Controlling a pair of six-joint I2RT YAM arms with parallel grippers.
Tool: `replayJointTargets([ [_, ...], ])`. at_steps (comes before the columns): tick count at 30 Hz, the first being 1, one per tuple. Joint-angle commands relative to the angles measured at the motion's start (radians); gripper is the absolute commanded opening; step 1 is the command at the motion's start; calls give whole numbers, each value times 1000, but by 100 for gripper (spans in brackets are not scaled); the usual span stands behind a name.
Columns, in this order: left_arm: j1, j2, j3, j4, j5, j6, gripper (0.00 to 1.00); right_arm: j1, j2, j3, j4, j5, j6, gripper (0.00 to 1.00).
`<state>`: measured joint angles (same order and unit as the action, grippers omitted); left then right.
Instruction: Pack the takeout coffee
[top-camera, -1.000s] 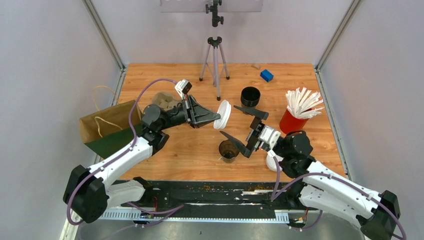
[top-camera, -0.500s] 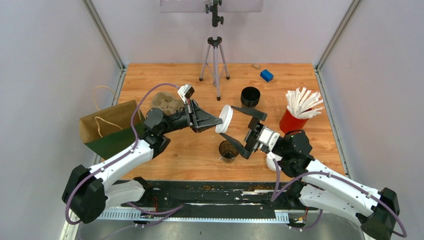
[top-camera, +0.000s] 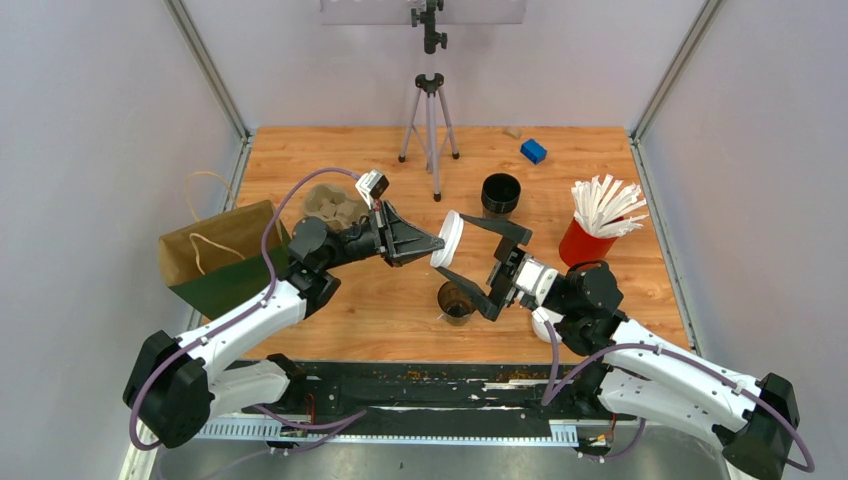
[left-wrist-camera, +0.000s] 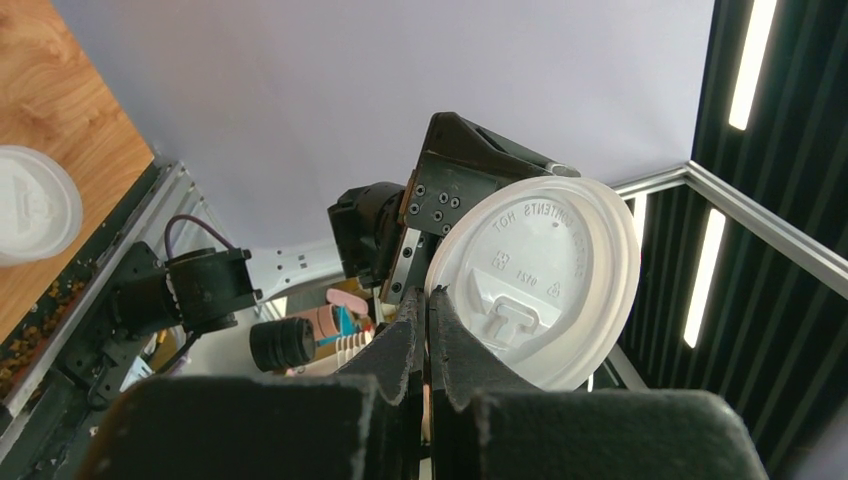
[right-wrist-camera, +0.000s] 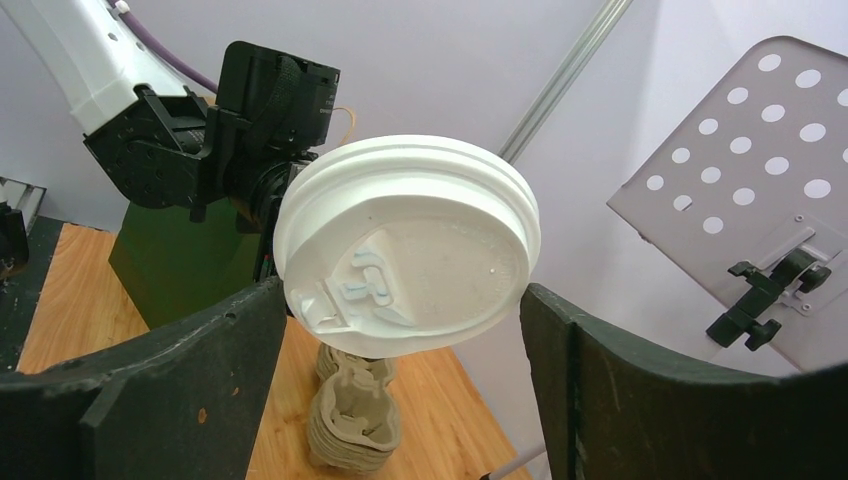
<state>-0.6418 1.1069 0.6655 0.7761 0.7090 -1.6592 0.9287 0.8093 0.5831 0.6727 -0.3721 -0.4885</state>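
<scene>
My left jaws pinch the rim of the round white plastic lid (left-wrist-camera: 535, 280), held on edge mid-air. I'd close my spread right jaws squarely across it and grip firm before the left lets go. The lid sits between the right jaws, about centred; the lidless dark brown paper cup (top-camera: 457, 300) stands on the wooden tabletop (top-camera: 390, 305) just below.

top external: far, high above the near edge, looking down on the whole tabletop (top-camera: 330, 150).
left wrist: close behind the left gripper (left-wrist-camera: 427, 310), looking upward toward the right arm (left-wrist-camera: 380, 230).
right wrist: close behind the right gripper (right-wrist-camera: 400, 300), facing the left arm (right-wrist-camera: 180, 150).
shared: the white lid (top-camera: 449, 238), seen in all three.
</scene>
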Motion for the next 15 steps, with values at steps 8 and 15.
replayJointTargets([
  [8,-6,-23,4,-8,-4,35,1,9,-6,15,54,-1,-30,88],
  [15,-6,-27,-1,-20,-8,45,1,9,-8,17,42,-21,-21,81],
])
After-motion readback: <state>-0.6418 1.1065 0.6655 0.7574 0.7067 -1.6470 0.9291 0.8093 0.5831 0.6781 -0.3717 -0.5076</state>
